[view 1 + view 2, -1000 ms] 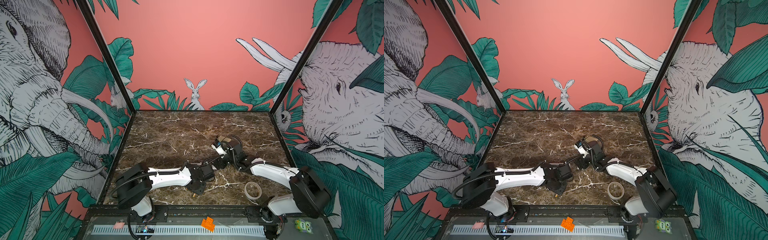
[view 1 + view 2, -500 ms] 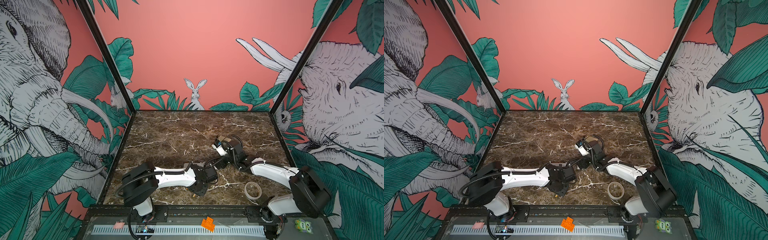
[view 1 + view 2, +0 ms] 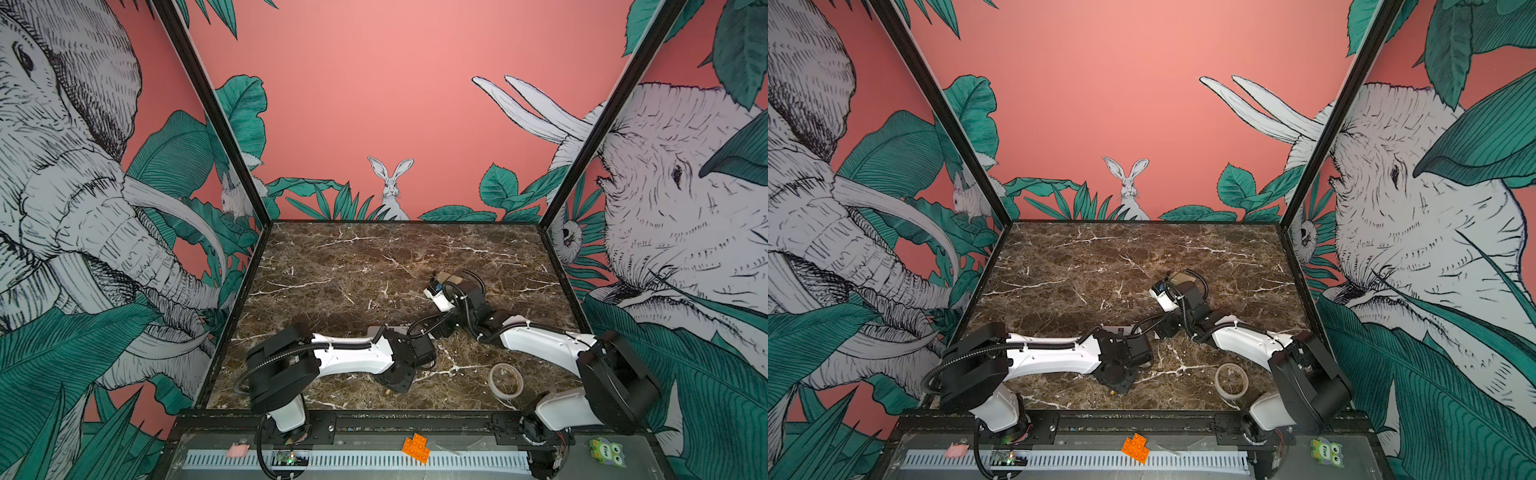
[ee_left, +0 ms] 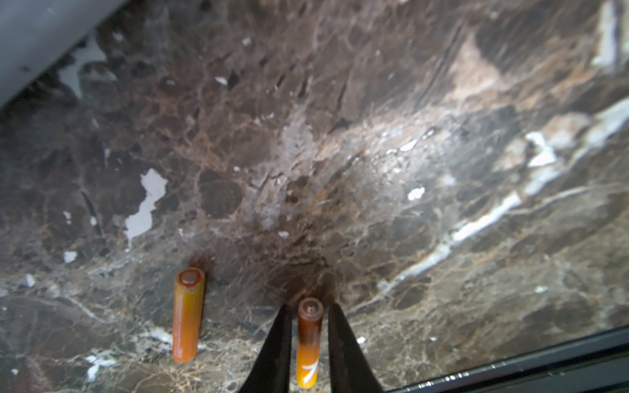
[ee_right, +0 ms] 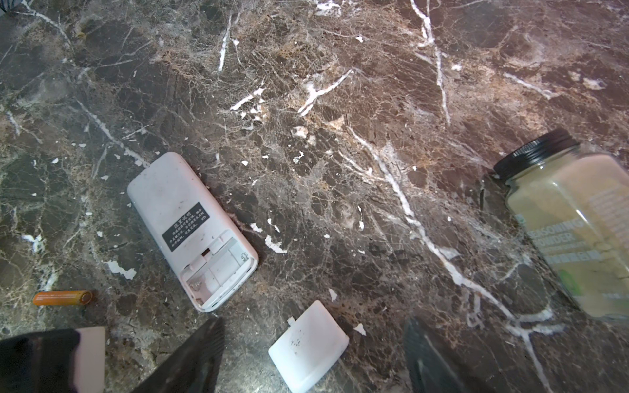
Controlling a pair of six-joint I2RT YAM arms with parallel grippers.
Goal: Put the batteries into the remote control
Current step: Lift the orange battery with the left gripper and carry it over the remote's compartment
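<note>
L gripper [image 4: 310,306] astride battery [image 4: 308,343], L wrist, remote [image 5: 183,217] bay open, R wrist

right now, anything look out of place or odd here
The white oblong remote control lies face down with its battery bay bare; its white plastic cover lies detached beside it. The glass seasoning jar with a black lid seems tipped on its side. An orange studded toy brick sits apart on the front ledge.

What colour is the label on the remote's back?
Black label with white lettering on the remote control; clearest in right wrist view.
</note>
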